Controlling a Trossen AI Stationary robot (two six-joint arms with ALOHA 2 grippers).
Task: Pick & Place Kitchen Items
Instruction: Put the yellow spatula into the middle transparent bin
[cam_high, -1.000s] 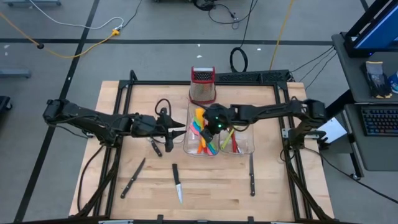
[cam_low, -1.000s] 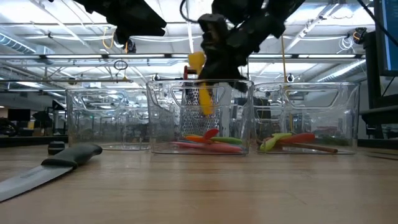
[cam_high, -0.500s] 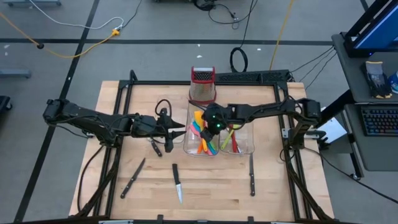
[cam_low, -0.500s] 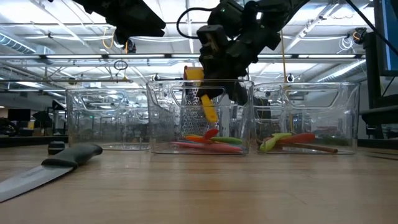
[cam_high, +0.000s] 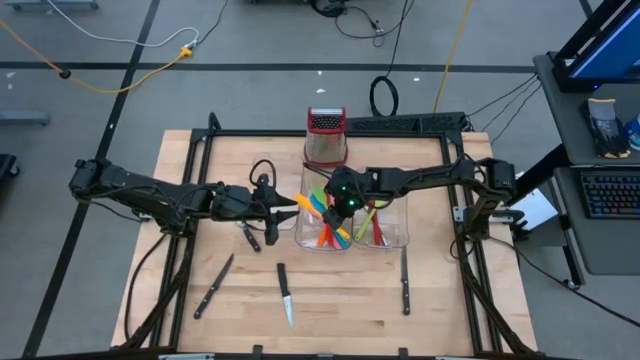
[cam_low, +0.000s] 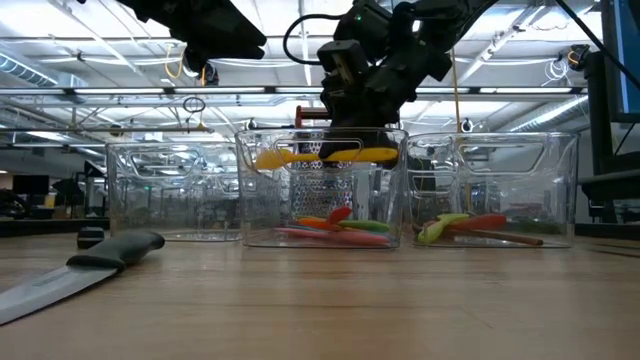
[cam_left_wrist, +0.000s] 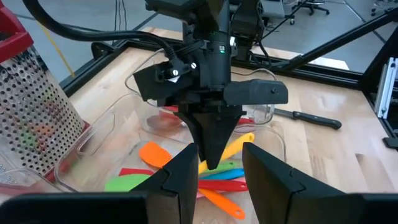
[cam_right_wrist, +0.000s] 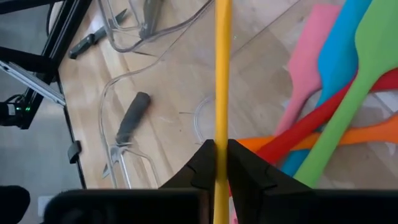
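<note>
Swung from upright to level, the light, stiff yellow spatula stays pinched mid-handle in my right gripper, bin's twelve o'clock

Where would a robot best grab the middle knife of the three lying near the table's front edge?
Take the middle knife by its black handle, the end toward the bins, coming straight down from above with the fingers closing across the handle's width. It lies flat on the bare table with free space on both sides. The handle is thicker than the thin steel blade, so it probably gives a surer hold.
</note>
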